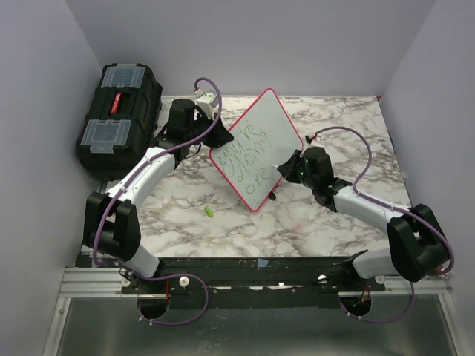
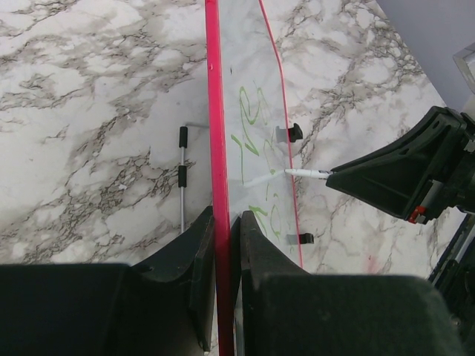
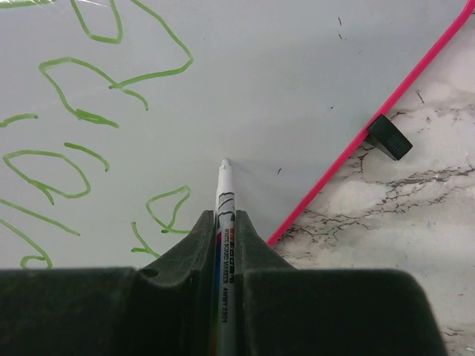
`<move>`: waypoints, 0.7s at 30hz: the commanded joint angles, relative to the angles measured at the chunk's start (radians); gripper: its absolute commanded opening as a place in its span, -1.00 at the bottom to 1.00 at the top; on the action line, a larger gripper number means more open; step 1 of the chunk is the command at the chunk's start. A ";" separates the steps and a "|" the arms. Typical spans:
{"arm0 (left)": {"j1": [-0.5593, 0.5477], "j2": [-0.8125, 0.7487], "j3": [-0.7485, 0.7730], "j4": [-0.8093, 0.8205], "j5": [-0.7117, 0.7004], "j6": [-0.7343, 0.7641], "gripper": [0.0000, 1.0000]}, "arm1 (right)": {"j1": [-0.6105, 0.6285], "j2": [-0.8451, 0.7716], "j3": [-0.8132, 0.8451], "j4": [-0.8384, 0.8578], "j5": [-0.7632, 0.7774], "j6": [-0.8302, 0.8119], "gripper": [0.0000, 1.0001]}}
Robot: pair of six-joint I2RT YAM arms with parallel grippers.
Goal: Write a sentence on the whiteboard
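arm bases (image 1: 141, 259) sit nearest in the top view; over mid tabletop (image 1: 326, 230) my left gripper (image 1: 216, 139) props the whiteboard (image 1: 269, 122) tilted. the sentence (image 1: 249, 157) runs three green lines, and the last looks unfinished. toolbox (image 1: 119, 111) beside the far-left corner: lid shut, contents unseen. left wrist: jaws pinch the board's frame. right wrist: right gripper (image 3: 225, 221) clamps the marker (image 3: 224, 185), tip at the board.

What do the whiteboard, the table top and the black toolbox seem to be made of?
The whiteboard: smooth, slightly glossy white face, probably coated plastic or metal; its thin pink-red frame looks like plastic. The table top: grey-veined marble pattern with a dull sheen, perhaps real stone, perhaps printed laminate. The toolbox: matte black moulded plastic, with clear plastic lid compartments.
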 commanded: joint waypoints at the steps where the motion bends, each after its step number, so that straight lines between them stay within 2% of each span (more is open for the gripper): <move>1: -0.037 0.041 -0.024 -0.138 0.046 0.105 -1.00 | -0.004 0.022 0.030 0.036 -0.057 0.005 -0.99; 11: -0.037 0.044 -0.024 -0.137 0.048 0.104 -1.00 | -0.005 0.042 0.009 0.060 -0.166 -0.004 -0.99; 21: -0.037 0.044 -0.023 -0.134 0.048 0.102 -1.00 | -0.005 0.040 -0.029 0.037 -0.206 -0.010 -0.99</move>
